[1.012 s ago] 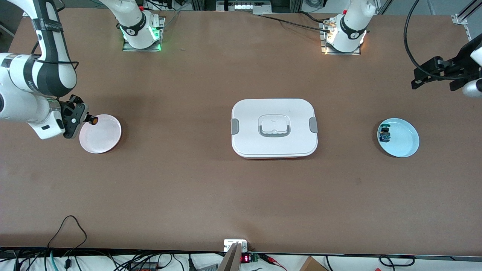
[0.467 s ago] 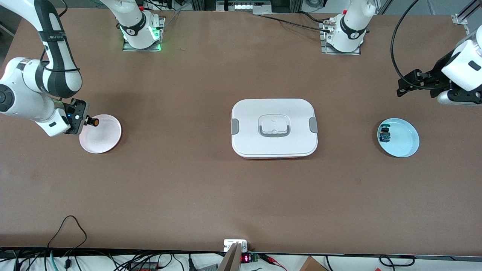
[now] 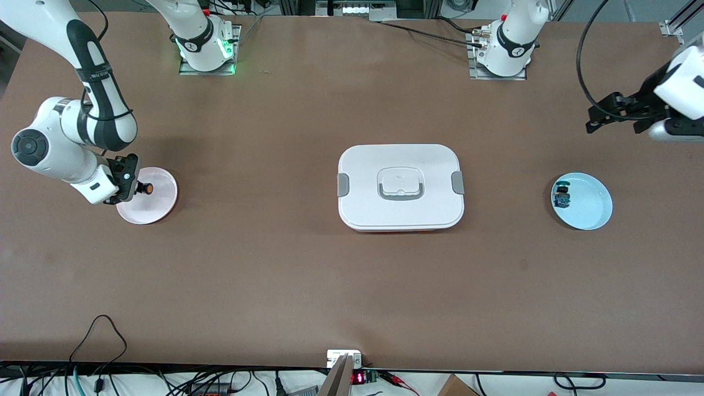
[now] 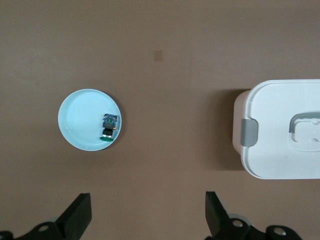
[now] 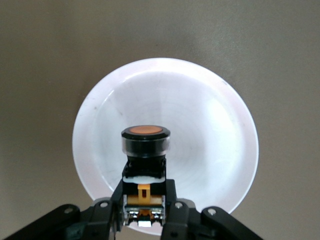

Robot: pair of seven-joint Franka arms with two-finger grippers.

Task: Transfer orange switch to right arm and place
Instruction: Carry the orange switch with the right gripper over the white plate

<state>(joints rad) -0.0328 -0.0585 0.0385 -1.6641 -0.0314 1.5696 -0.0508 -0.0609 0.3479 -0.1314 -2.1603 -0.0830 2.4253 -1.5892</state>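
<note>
My right gripper (image 3: pixel 133 186) is shut on the orange switch (image 3: pixel 146 188) and holds it low over the pale pink plate (image 3: pixel 159 208) at the right arm's end of the table. In the right wrist view the gripper (image 5: pixel 144 194) clamps the switch's black and yellow-orange body (image 5: pixel 145 195), with the round orange cap pointing outward over the plate (image 5: pixel 210 125). My left gripper (image 3: pixel 604 114) is open and empty, up in the air at the left arm's end of the table. In the left wrist view it (image 4: pixel 147 206) shows bare table between its fingers.
A light blue plate (image 3: pixel 593 213) holds a blue switch with a dark green cap (image 3: pixel 561 196); both also show in the left wrist view, plate (image 4: pixel 80 125) and switch (image 4: pixel 109 128). A white lidded box (image 3: pixel 363 165) sits mid-table, and shows in the left wrist view (image 4: pixel 280 140).
My right gripper has swung lower and farther in over the pink plate with the orange switch. My left gripper has shifted a little while staying open.
</note>
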